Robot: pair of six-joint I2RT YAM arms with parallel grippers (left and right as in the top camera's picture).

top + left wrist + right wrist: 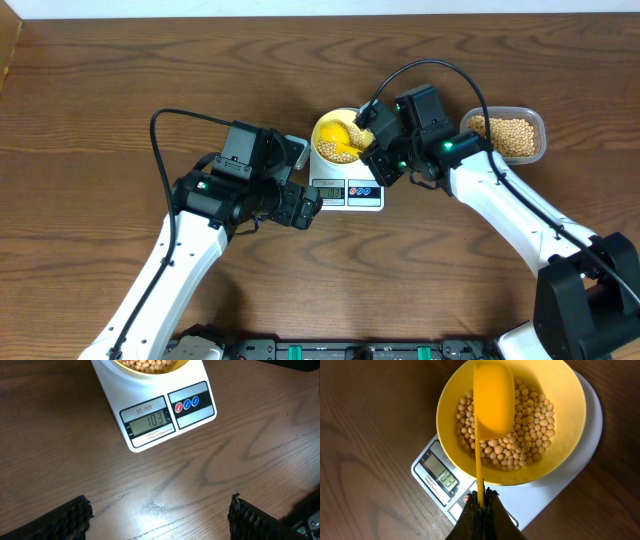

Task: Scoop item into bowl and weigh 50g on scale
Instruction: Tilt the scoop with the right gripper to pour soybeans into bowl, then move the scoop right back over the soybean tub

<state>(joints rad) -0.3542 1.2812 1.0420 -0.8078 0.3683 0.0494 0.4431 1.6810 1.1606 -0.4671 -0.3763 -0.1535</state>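
The white scale (366,193) sits mid-table with the yellow bowl (322,128) on its platform. Beige beans (532,435) cover the bowl's bottom (570,405). My right gripper (481,502) is shut on the thin handle of a yellow scoop (492,400), whose head hangs over the beans inside the bowl. My left gripper (160,517) hovers open over bare table just in front of the scale (115,390), with nothing between its fingers (70,520). The scale's display (150,421) is lit and faces it.
A clear plastic tub (538,124) of more beans (508,138) stands at the back right, behind the right arm. The left arm reaches in from the front left, the right arm from the front right.
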